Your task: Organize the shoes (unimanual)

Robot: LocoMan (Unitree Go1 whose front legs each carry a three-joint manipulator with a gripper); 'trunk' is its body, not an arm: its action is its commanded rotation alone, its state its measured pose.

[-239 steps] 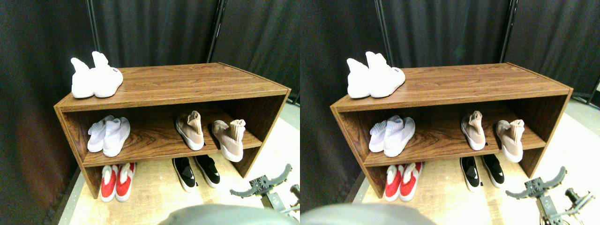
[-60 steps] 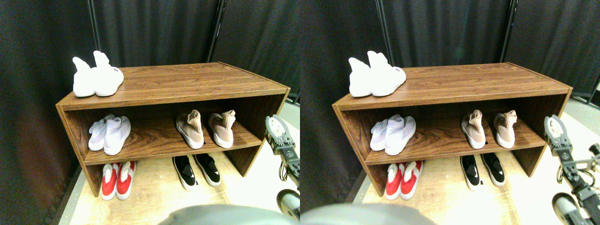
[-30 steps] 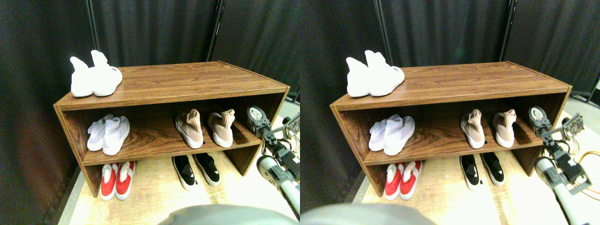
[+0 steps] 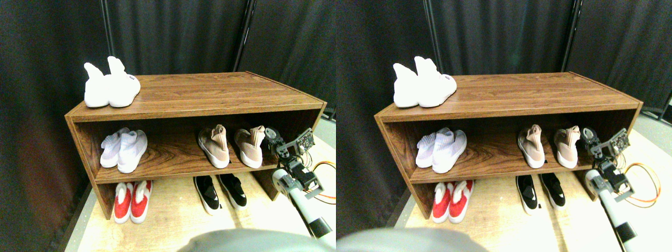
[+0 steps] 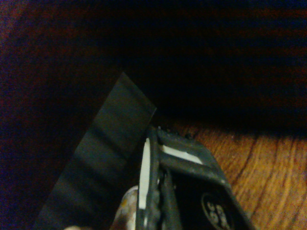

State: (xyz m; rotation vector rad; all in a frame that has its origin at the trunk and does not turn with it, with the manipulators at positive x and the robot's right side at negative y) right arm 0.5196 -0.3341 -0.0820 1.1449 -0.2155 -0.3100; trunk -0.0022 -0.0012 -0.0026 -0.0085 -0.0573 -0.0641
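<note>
Stereo pair view, beige-tan shoes (image 4: 231, 147) toes forward, lengthwise front-to-back

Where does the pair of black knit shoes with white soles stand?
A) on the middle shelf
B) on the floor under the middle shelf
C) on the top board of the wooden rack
B: the black knit shoes with white soles stand on the pale floor, below the brown wooden rack's middle shelf.

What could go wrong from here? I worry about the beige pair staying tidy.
The right end effector sits inside the middle shelf, close beside the right beige shoe. A sideways sweep could knock that shoe into the left beige shoe or off the front edge. The arm could also catch the rack's side panel.
</note>
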